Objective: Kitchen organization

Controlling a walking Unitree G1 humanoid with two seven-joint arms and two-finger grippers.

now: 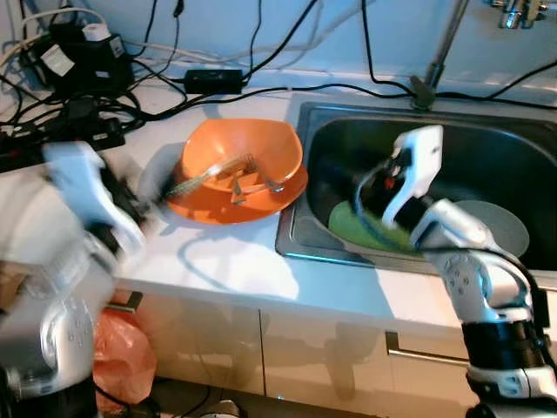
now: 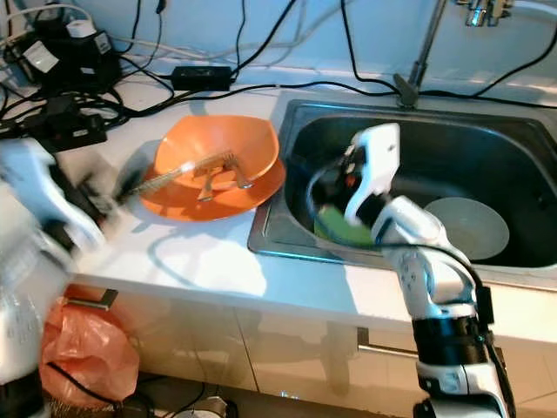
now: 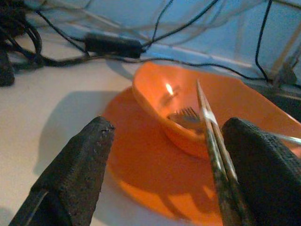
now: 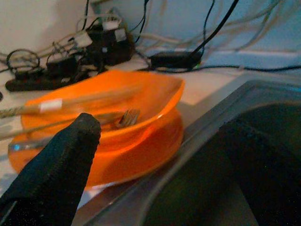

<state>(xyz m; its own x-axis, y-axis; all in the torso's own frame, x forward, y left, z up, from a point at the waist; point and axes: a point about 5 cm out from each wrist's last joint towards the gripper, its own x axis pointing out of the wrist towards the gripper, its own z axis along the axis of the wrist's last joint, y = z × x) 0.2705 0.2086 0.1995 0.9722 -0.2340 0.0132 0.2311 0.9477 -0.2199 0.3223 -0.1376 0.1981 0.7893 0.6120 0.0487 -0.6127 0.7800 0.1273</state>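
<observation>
White countertop [image 1: 235,261] over pale cabinets [image 1: 331,348], light blue wall [image 1: 287,30] behind.

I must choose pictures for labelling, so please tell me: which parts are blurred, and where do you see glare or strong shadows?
Left eye view: the left arm is smeared by motion; the orange bowl and sink are sharp. Left wrist view: a bright glint sits inside the bowl, and a shadow falls on the counter beside the orange plate. Right wrist view: the near fingers are soft and dark.
</observation>
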